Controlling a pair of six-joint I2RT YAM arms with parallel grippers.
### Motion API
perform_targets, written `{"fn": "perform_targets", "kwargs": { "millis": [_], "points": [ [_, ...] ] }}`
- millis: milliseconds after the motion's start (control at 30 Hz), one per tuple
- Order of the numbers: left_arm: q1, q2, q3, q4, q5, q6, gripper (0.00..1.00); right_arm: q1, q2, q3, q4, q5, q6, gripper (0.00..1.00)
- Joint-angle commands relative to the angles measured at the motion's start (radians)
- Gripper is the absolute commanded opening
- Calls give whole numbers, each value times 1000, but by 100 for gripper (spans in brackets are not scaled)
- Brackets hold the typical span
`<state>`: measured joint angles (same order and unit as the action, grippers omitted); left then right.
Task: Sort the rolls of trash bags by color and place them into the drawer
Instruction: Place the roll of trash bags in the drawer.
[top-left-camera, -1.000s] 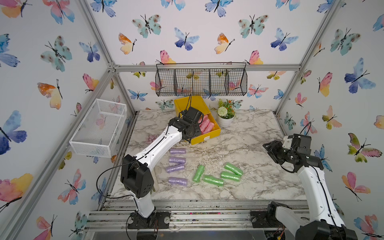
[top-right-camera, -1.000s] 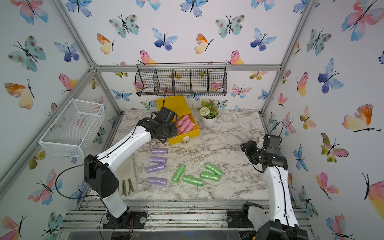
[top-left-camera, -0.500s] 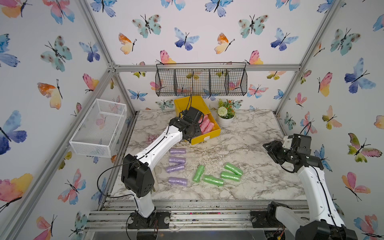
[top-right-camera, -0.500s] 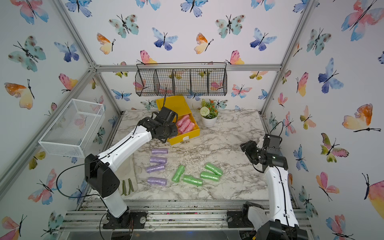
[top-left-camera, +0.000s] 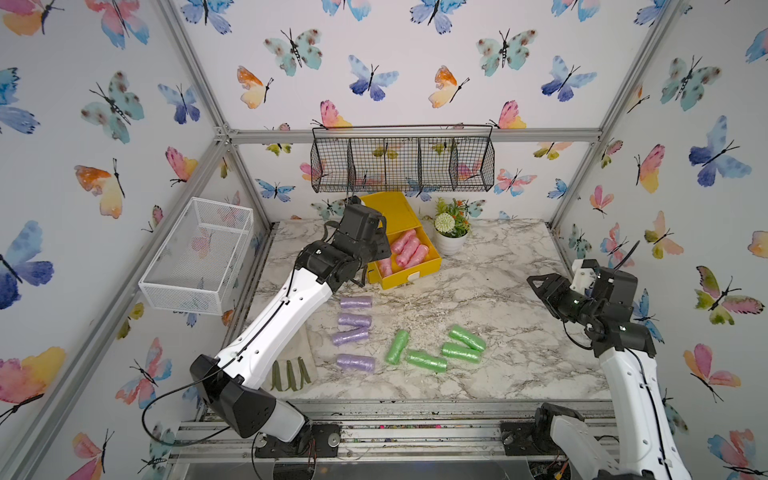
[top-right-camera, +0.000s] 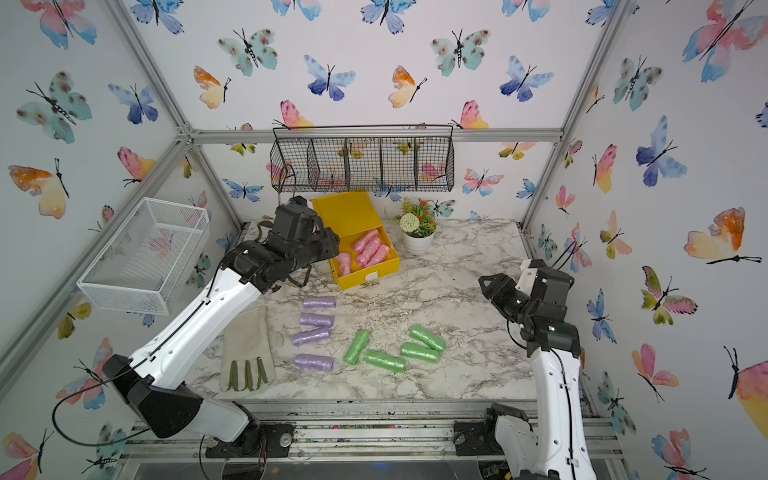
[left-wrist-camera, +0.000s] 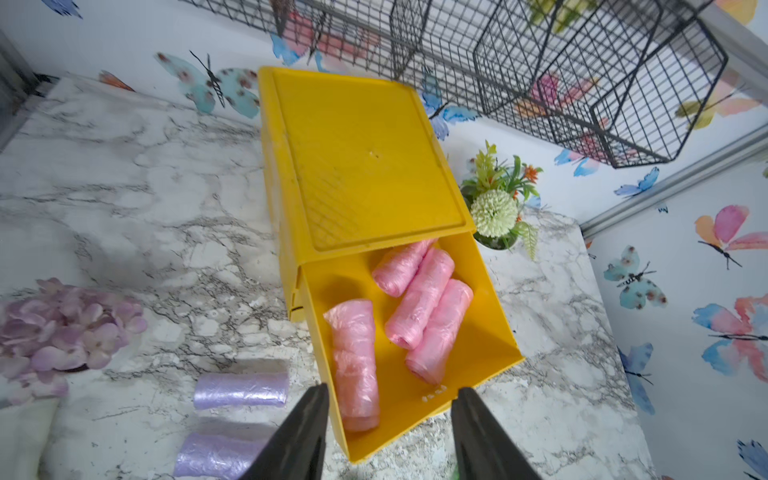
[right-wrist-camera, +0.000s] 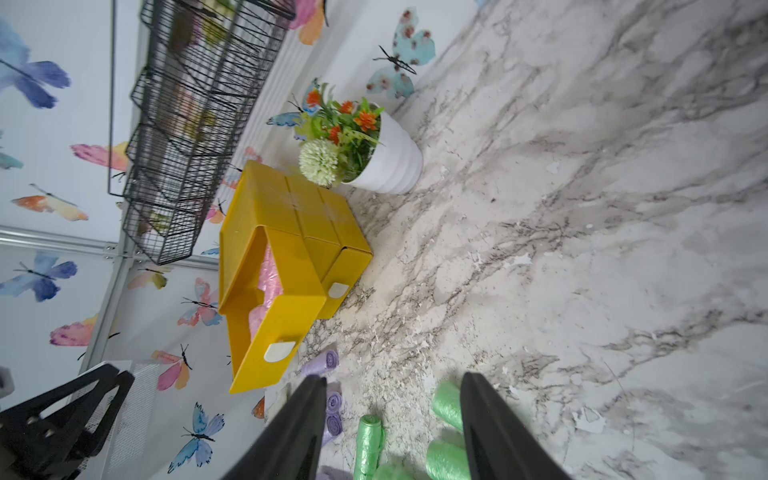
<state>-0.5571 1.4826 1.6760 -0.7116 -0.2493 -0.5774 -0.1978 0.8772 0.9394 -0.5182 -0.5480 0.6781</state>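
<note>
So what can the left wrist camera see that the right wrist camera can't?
Only the left wrist view looks down into the open drawer at four whole pink rolls, and shows the purple flower cluster. Only the right wrist view shows the green rolls and the white tab handles on the drawer fronts. Both show the yellow chest, the potted plant, the black wire basket and purple rolls.

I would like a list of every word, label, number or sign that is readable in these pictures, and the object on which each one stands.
No text can be read in any view.
On the pulled-out yellow plastic drawer: tiny pale marks by its front wall, too small to read.
On the white tab handle: blank.
On the pale pink rolls, lilac rolls and green rolls: no print visible.
</note>
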Motion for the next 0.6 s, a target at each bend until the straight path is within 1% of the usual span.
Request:
{"fn": "perform_targets", "kwargs": {
  "millis": [0,233,300,433,567],
  "points": [
    [69,47,-4,4,1,65,53,-5,7,5,61,-64,-18,57],
    [202,164,64,46,117,111,53,-3,-42,-127,230,-158,85,57],
    [234,201,89,49,142,121,53,5,-53,-161,255,-161,103,57],
    [277,266,139,56,181,133,53,68,-67,-209,299,-125,130,57],
    [302,328,203,70,221,145,52,170,-35,-218,335,-71,142,57]
  ]
}}
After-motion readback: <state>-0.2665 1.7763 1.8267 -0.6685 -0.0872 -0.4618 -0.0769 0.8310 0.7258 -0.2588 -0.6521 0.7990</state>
